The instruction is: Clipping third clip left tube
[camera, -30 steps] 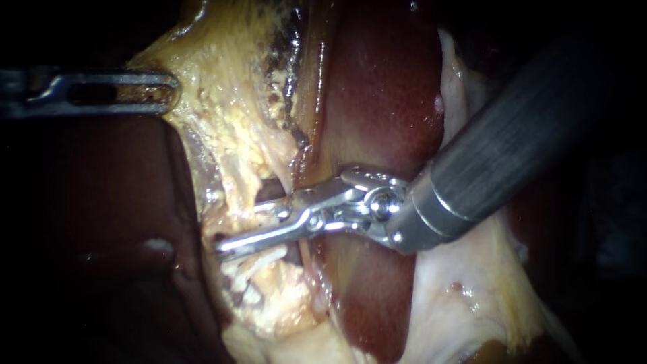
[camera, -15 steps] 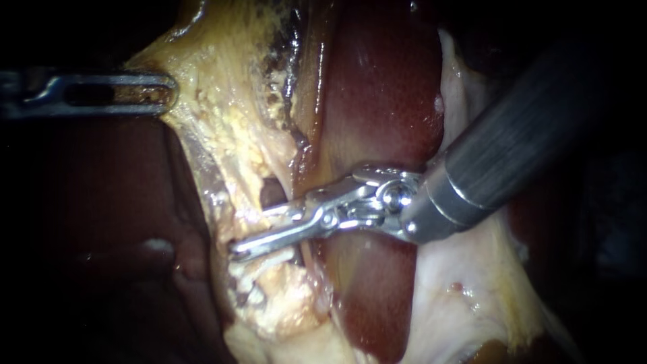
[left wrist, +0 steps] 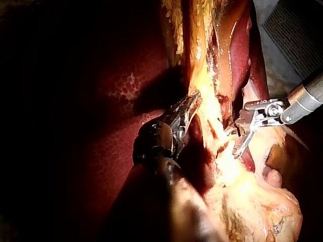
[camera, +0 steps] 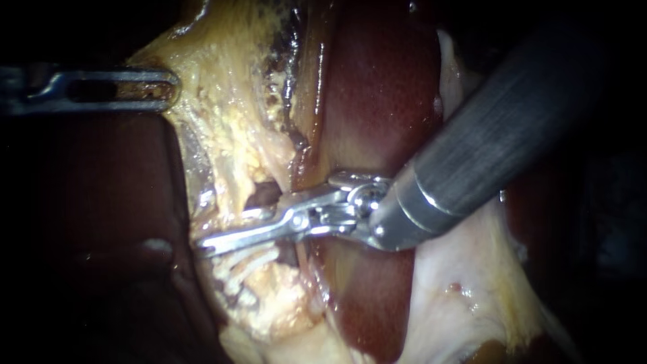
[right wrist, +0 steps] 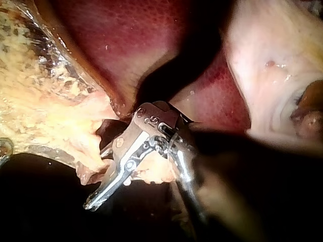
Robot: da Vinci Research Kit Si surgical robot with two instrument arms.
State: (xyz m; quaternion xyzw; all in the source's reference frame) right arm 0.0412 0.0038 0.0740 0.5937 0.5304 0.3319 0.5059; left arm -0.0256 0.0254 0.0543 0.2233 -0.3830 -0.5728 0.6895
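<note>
Right instrument's pincer (camera: 226,230) narrowly parted, set astride the pale tube (camera: 234,216); liver (camera: 377,101) just behind its hinge. Left instrument's pincer (camera: 165,87) clamped on yellow fatty tissue (camera: 222,114), well apart. Tube probably soft, wet, slippery and easily torn; best taken squarely across its bare stretch. Steel smooth and glinting, fat crumbly, liver glossy.

No legible text, labels, brand names, numbers or signs in the endoscope or left wrist view; in the right wrist view, a small engraved mark, apparently a '5', on the instrument's jaw housing.
</note>
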